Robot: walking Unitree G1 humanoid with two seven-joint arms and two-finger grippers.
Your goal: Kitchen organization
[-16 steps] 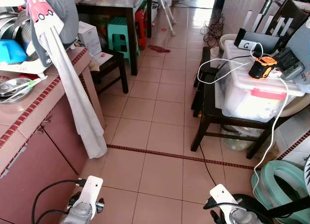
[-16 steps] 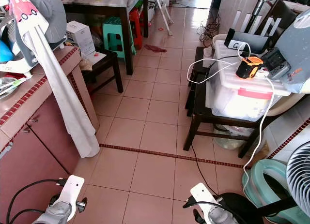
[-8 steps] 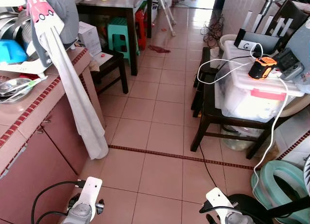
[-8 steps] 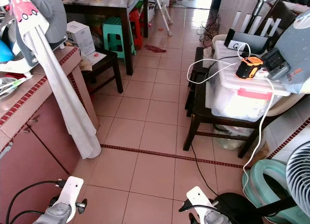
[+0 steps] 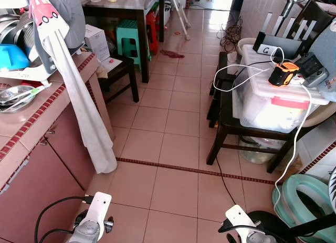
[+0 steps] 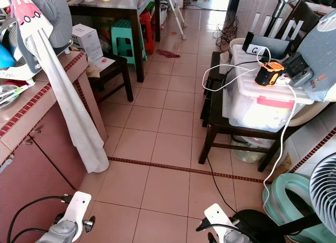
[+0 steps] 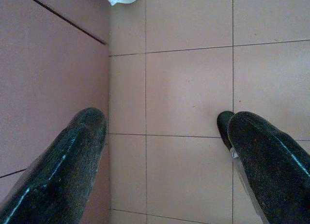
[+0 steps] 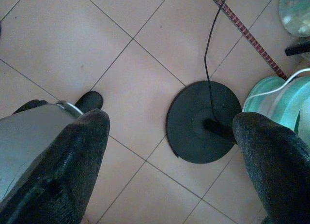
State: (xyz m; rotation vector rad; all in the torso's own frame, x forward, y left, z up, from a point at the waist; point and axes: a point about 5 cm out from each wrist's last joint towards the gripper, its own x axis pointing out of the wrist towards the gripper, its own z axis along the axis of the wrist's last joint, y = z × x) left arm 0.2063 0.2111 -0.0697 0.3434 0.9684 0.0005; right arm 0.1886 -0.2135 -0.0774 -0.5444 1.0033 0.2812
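Both grippers hang spread and empty; the counter [image 5: 31, 122] lies at ten o'clock, nearer the left gripper [image 7: 164, 137].

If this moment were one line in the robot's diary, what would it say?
left gripper: open, empty, above floor tiles by counter cabinet | right gripper: open, empty, above fan base | white cloth hangs off counter

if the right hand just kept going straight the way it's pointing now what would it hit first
Probably the floor. The right hand hangs open, aimed down at the pink tiled floor, with the fan's round black base just off its centre line. Depth is unclear, so it might clip that base's edge instead.
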